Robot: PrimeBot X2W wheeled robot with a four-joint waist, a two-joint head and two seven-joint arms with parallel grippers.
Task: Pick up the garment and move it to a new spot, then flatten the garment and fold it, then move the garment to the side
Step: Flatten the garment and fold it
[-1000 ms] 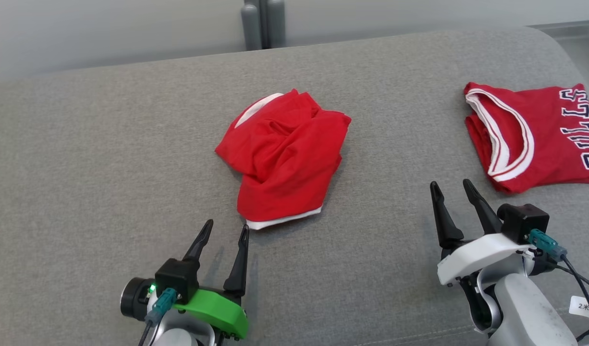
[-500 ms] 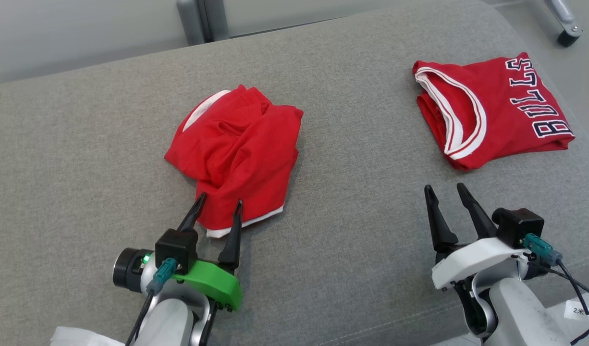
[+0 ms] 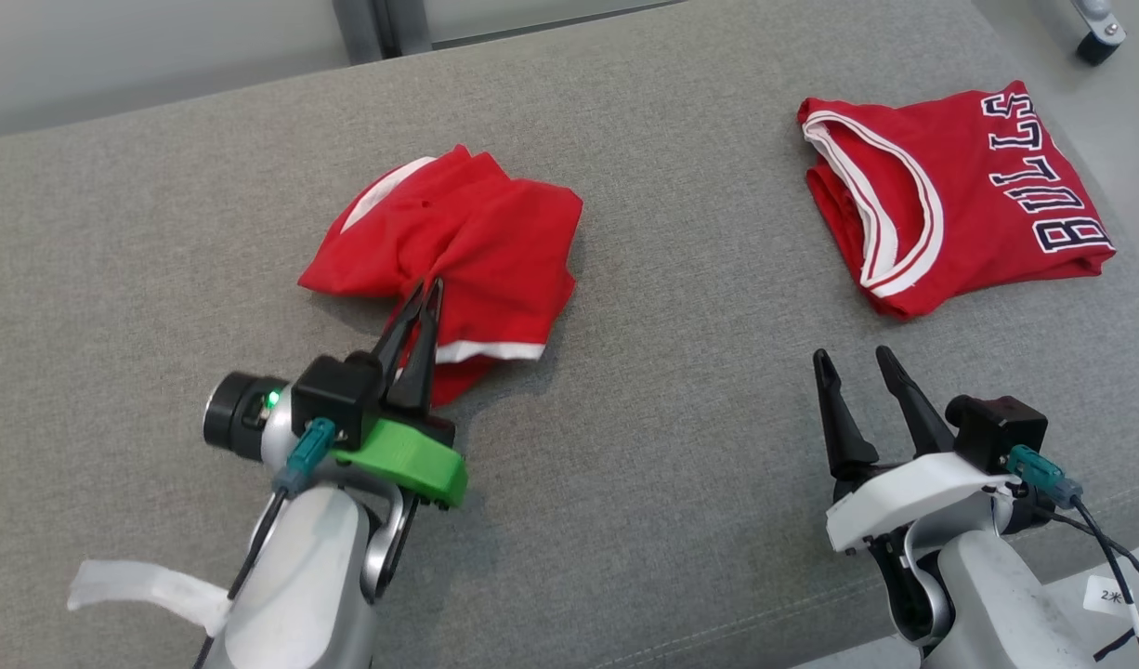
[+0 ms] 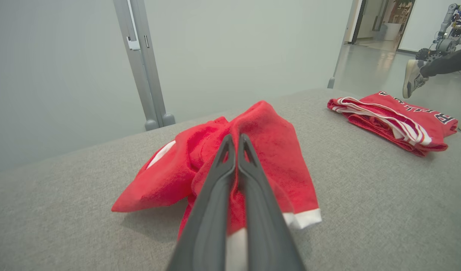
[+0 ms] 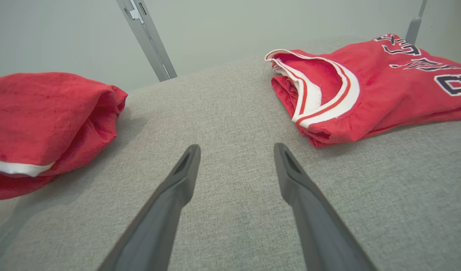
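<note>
A crumpled red garment with white trim lies at the middle left of the grey cushioned surface. My left gripper is shut on the garment's near part, and the cloth bunches up around its fingers. In the left wrist view the garment is pinched between the closed fingers of the left gripper, its white hem hanging beside them. My right gripper stands open over bare cushion at the lower right, holding nothing. In the right wrist view the right gripper points between the garment and the jersey.
A folded red jersey with white trim and dark lettering lies at the far right; it shows as the red jersey in the right wrist view and the red jersey in the left wrist view. A grey post stands behind the surface. A person's shoe shows far right.
My left gripper moved forward onto the garment's near edge and shut on it, lifting and bunching the cloth. The head camera shifted. The right gripper stayed open.
</note>
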